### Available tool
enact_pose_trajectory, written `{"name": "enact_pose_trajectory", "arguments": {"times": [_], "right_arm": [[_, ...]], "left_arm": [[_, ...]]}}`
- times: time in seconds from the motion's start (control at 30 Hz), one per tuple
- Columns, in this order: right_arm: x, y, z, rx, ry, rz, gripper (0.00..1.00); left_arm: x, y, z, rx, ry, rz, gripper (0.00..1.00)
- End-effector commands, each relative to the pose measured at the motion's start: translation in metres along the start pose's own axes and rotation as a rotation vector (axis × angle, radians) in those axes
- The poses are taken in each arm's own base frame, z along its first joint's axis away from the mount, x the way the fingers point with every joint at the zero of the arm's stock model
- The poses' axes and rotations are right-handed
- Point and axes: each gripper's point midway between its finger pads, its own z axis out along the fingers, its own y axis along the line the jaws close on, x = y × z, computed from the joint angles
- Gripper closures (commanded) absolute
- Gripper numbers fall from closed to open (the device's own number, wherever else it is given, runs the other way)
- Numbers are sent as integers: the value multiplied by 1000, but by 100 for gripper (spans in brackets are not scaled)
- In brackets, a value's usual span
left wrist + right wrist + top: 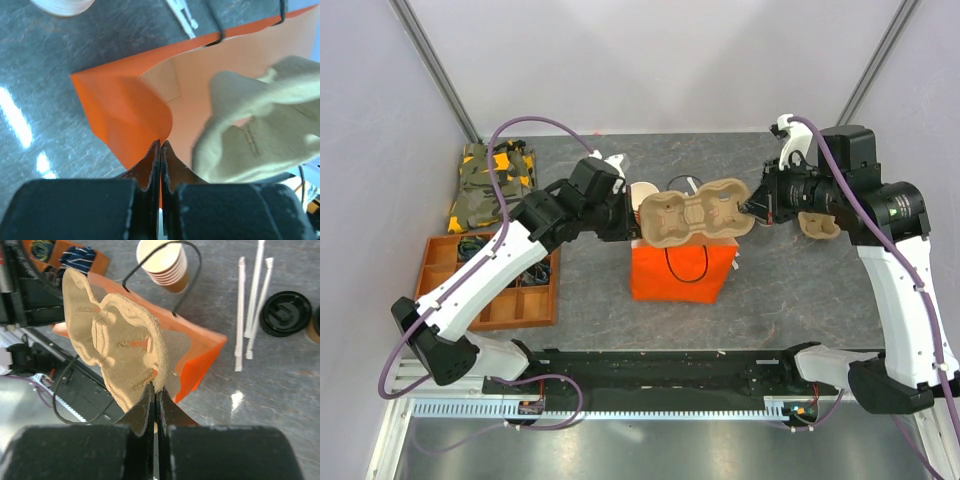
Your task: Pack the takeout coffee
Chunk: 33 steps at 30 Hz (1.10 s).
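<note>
Left claw (160, 150): you have it clenched, the fingertips pressed together on a fold of the orange bag (117, 112) at its rim; seen from above, this is the bag's left side
Right claw (154, 396): clenched as well, pinching the near edge of the pulp cup carrier (117, 337)
Cup carrier: you are holding it in the air over the bag's open mouth; from above it lies across the top of the bag, between your two claws; in the right wrist view it stands tilted on edge
Orange bag: upright on the worktop (800, 290) with its mouth open, in the middle between your two arms
Takeout coffee (315, 327): only a tan sliver with a dark top shows, cut off by the right edge of the right wrist view; it stands on the worktop outside the bag, with neither claw on it; you cannot tell more from so little
Loose black lid (287, 314): flat on the worktop, just beside the coffee
Straws (250, 305): white wrapped ones, lying on the worktop between the lid and the bag
Stack of lidless cups (162, 262): upright on the worktop, close to the far side of the bag in the right wrist view
Compartment tray (435, 262): on the left of the worktop under your left arm, well apart from the bag
</note>
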Motion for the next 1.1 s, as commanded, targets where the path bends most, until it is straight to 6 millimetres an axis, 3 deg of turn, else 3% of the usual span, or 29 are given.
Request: {"name": "enact_pose_trajectory", "arguments": {"times": [0.0, 0.07, 0.2, 0.33, 0.47, 0.6, 0.7, 0.93, 1.07], "right_arm": [[-6, -18, -9, 114, 0, -50, 100], [-3, -27, -8, 160, 38, -55, 100], [-11, -20, -16, 143, 28, -74, 100], [-15, -15, -20, 128, 14, -76, 100], [-4, -15, -16, 110, 42, -74, 100], [16, -30, -8, 163, 99, -53, 100], [25, -38, -7, 199, 123, -46, 100], [18, -61, -14, 335, 122, -85, 100], [15, -72, -16, 394, 118, -93, 100]], "left_arm": [[-27, -21, -8, 36, -184, 33, 98], [-26, -9, -4, -3, -207, 32, 98], [-24, -3, -5, -21, -222, 4, 98], [-33, 1, -10, -43, -276, -2, 98], [-38, -5, -19, -12, -303, -8, 98], [-35, -4, -12, -18, -287, -73, 98], [-31, -17, -8, 36, -258, -136, 98], [-4, -56, 3, 177, -154, -55, 98], [3, -63, 15, 173, -162, 7, 98]]}}
